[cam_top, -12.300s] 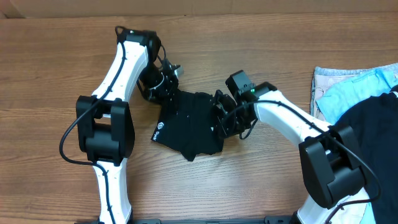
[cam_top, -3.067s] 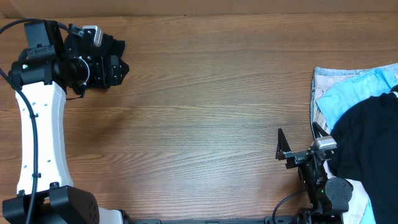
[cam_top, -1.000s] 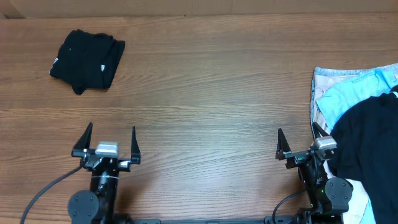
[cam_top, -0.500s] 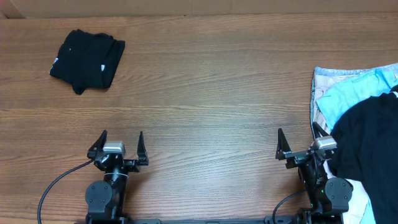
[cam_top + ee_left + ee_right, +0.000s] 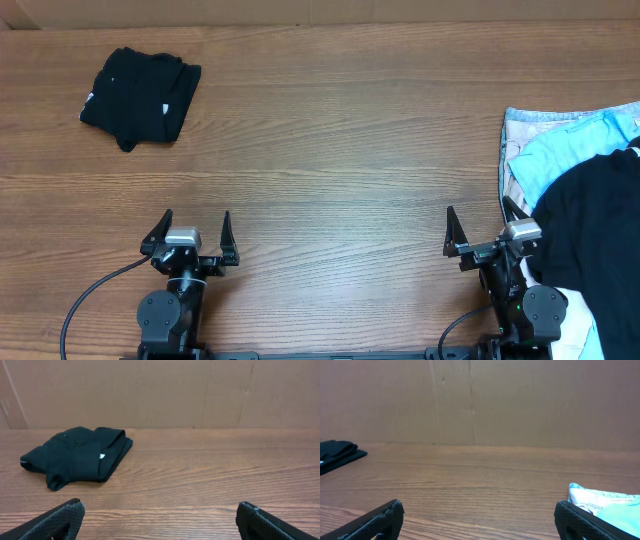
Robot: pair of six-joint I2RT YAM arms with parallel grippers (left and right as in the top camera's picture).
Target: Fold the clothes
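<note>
Both claws released, folded shirt lying apart.
Overhead: left gripper [image 5: 195, 216] and right gripper [image 5: 478, 215] spread wide, empty; folded black T-shirt [image 5: 140, 93] well ahead-left of the left one. Left wrist: T-shirt [image 5: 75, 455] ahead, left. Right wrist: T-shirt [image 5: 337, 455] far left; light-blue garment [image 5: 625, 515] by the right finger.

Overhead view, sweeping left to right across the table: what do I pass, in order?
Folded black T-shirt → left gripper, jaws open → right gripper, jaws open → heap of light-blue and black garments at the right edge.
</note>
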